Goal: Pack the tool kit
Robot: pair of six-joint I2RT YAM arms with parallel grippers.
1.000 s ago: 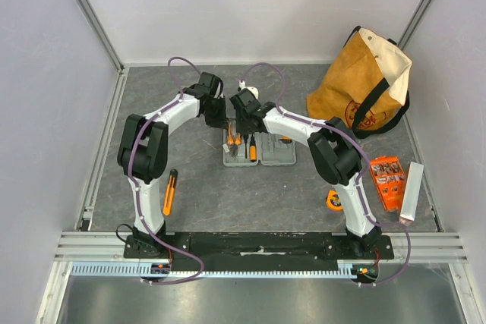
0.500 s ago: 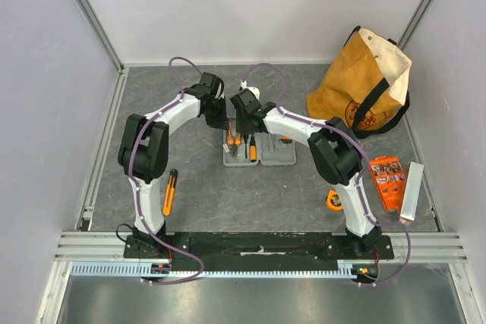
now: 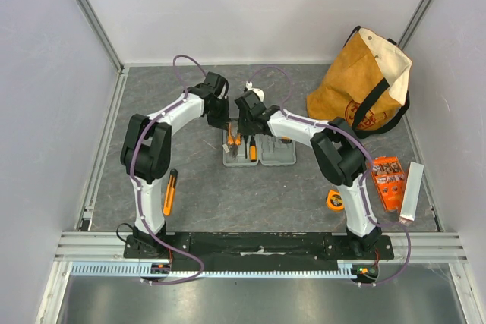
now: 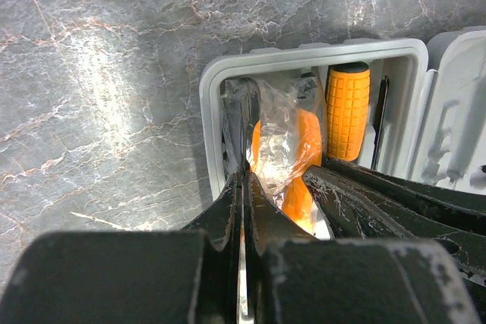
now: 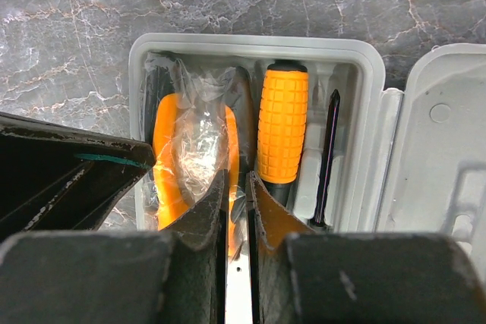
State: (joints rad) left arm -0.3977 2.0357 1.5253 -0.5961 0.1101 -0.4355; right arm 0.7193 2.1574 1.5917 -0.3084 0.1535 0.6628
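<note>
The tool kit [image 3: 262, 151], a grey hinged case, lies open in the middle of the table. Its left half [image 5: 137, 66] holds orange-handled pliers in clear plastic wrap [image 5: 190, 149] and an orange-handled screwdriver [image 5: 282, 123]. Both show in the left wrist view too, the pliers [image 4: 285, 149] and the screwdriver [image 4: 347, 111]. My left gripper [image 4: 247, 176] is shut on the wrap's left edge, next to the case wall [image 4: 209, 134]. My right gripper [image 5: 237, 186] is shut at the wrap's right edge, beside the pliers' handle. In the top view the left gripper [image 3: 226, 128] and the right gripper [image 3: 241, 131] stand side by side over the case.
An orange knife [image 3: 169, 191] lies on the table at the left. A tape measure [image 3: 334, 200], an orange bit box [image 3: 387, 180] and a grey bar [image 3: 412, 191] lie at the right. A tan canvas bag [image 3: 364, 85] stands at the back right.
Both wrists have shifted slightly to the right over the case's left half. The tools on the table have not moved.
</note>
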